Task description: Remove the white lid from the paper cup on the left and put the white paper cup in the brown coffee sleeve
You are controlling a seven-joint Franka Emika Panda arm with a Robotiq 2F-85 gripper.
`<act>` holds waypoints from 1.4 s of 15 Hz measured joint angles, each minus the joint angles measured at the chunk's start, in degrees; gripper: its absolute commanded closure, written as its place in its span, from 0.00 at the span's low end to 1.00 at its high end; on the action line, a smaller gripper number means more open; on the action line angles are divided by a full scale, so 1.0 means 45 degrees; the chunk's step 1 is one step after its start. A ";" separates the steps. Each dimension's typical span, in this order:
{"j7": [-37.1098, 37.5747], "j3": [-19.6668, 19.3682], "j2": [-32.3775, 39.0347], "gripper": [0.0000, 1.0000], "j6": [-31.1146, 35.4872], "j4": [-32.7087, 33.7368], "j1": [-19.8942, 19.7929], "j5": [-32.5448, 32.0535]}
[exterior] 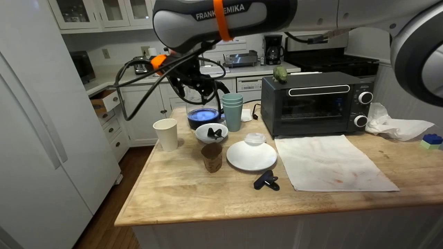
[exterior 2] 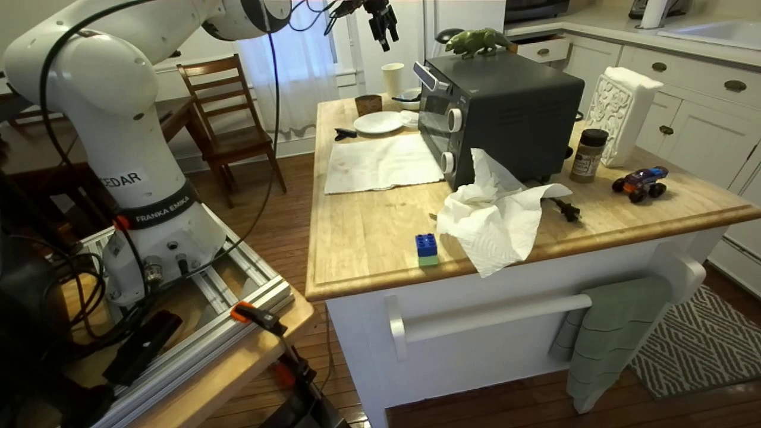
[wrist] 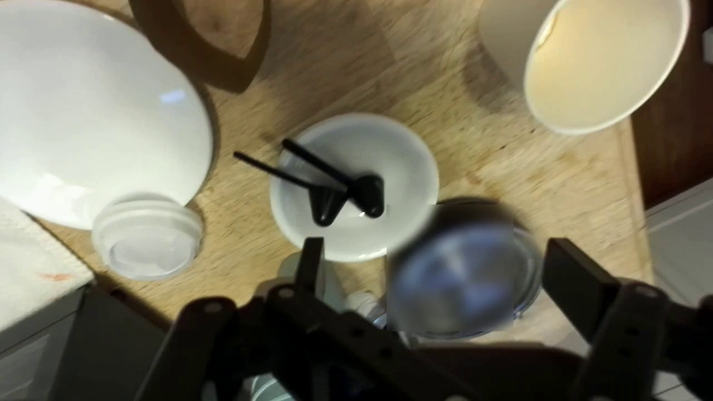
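Note:
The white paper cup (exterior: 165, 135) stands upright, with no lid on it, near the table's far left edge in an exterior view. In the wrist view the cup (wrist: 607, 61) shows its open mouth at upper right. The brown coffee sleeve (exterior: 212, 158) stands on the table, separate from the cup; the wrist view shows part of the sleeve (wrist: 223, 72). The white lid (wrist: 147, 236) lies at the rim of the white plate; it also shows in an exterior view (exterior: 255, 138). My gripper (wrist: 434, 270) is open and empty, high above the table over the kettle.
A glass kettle (exterior: 204, 116), stacked green tumblers (exterior: 232, 112) and a white bowl (exterior: 204, 135) holding a black clip crowd the area behind the sleeve. The wide white plate (exterior: 251, 157) is beside it. A toaster oven (exterior: 311, 103) and paper towel (exterior: 332, 162) stand further right.

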 measured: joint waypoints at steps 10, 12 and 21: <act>-0.1793 0.0561 0.1235 0.00 0.1619 -0.0023 0.0171 0.0539; -0.1793 0.0542 0.1424 0.03 0.1949 -0.0024 0.0179 0.0539; -0.1793 0.0410 0.1727 0.04 0.2641 -0.0023 0.0144 0.0539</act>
